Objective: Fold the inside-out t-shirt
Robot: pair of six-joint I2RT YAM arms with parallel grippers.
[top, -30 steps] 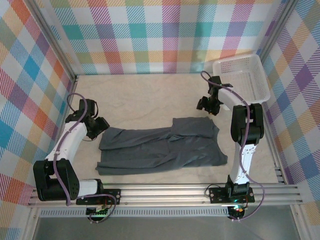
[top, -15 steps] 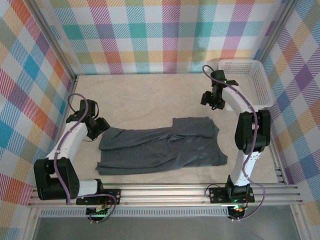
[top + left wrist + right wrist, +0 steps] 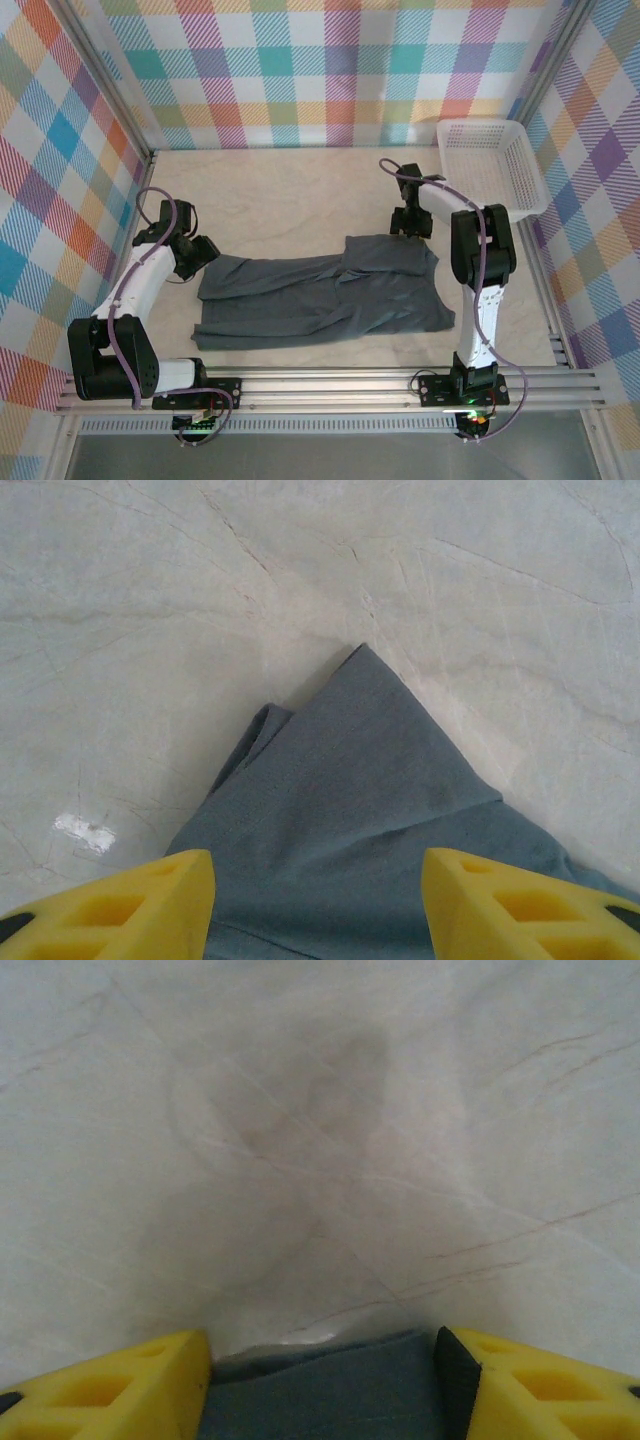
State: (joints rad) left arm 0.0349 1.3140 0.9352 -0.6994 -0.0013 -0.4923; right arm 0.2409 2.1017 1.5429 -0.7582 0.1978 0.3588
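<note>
**A:** Left claw (image 3: 318,872) first. Its two yellow fingers (image 3: 120,905) stand wide apart with nothing pinched. They straddle a pointed corner of the plain dark slate blue-grey soft cloth t-shirt (image 3: 370,810).

**B:** And the right claw (image 3: 322,1348)?

**A:** Spread as well, gripping nothing. Only a thin strip of the cloth's edge lies between its tips. Beyond that is the pale, veined stone counter (image 3: 300,1110).

**B:** Where does the t-shirt lie overall?

**A:** From above, it's flat across the middle of the counter, rumpled and partly doubled over. The left claw is at its far-left corner and the right claw at its far-right corner. The white plastic mesh basket (image 3: 490,165) sits well apart, in the far right corner.

**B:** So what could go wrong?

**A:** I'd worry about the right side most. With so little cloth between those tips, a shallow bite could slip free once it lifts. On the left, a small turned-under lip shows beside the point. Closing there might catch one layer only, and the rest would drag behind.

**B:** And if only one side holds?

**A:** Then the cloth would swing from a single corner and the fold would land skewed. Height matters too. If a claw closes too high it shuts on air, and too low it scrapes the counter. The left claw is clear above the cloth; I can't tell from here whether the right claw touches it.
</note>
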